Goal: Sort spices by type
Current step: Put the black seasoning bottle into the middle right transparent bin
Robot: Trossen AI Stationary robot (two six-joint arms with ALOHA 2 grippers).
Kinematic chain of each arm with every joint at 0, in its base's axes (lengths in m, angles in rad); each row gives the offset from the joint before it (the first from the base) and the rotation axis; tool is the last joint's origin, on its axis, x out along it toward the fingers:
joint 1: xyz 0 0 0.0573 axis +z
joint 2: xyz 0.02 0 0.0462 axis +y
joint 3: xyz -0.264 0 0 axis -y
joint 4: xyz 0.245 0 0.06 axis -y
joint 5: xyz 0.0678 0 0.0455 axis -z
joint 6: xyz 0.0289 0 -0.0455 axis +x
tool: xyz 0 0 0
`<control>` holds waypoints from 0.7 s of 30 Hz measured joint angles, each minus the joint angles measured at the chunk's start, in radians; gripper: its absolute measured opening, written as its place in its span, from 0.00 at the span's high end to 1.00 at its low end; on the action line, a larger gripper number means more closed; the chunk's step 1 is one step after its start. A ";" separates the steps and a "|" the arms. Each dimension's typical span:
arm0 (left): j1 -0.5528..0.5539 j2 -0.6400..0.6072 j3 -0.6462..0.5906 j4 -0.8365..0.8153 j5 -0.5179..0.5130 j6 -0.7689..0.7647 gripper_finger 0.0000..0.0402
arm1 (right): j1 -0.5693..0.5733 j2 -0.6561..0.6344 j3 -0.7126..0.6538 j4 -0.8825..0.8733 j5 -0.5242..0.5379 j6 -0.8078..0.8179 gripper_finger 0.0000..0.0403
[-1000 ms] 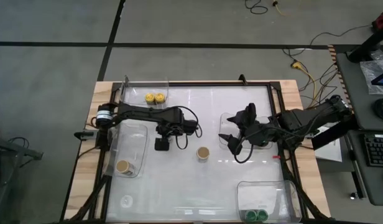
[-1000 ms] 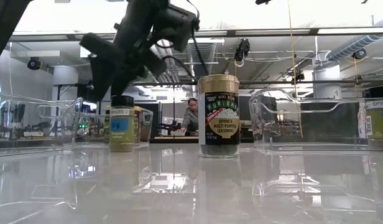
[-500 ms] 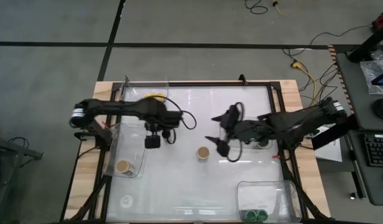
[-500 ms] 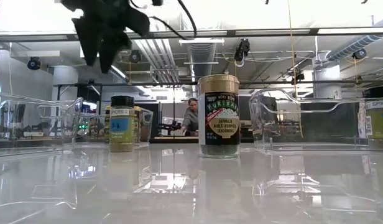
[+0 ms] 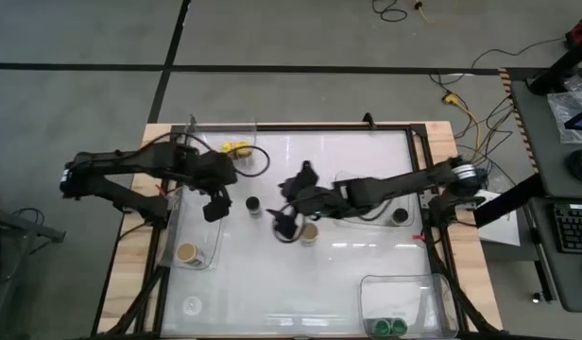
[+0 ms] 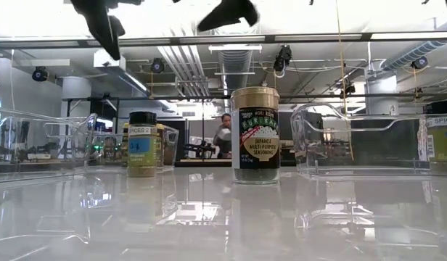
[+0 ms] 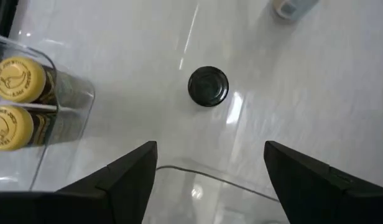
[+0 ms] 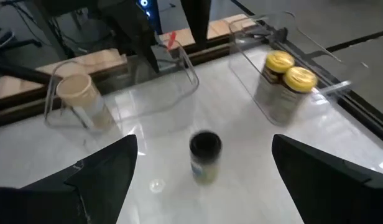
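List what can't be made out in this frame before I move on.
- Tan-lidded jar loose on the table: the right gripper partly covers it in the high view.
- Two green-lidded jars: cut off by the high view's bottom edge.
- Black-lidded jar: label hidden in the left wrist view, blurred in the right wrist view.
- Left gripper: low view crops it at the top.

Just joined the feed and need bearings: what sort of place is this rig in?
Probably a robotics lab or workshop: exposed ceiling ducts, a taped concrete floor with loose cables, and a person at a workstation behind the table.
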 joint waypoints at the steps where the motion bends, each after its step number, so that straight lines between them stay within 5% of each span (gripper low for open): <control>1: 0.000 -0.019 -0.017 0.013 0.000 -0.012 0.31 | -0.004 0.034 0.033 0.002 0.000 -0.002 0.10; 14: 0.001 -0.140 -0.203 0.126 -0.003 -0.038 0.31 | -0.059 0.379 0.356 -0.045 -0.064 -0.003 0.10; 21: 0.000 -0.168 -0.259 0.156 -0.004 -0.048 0.31 | -0.069 0.467 0.407 -0.091 -0.046 -0.029 0.10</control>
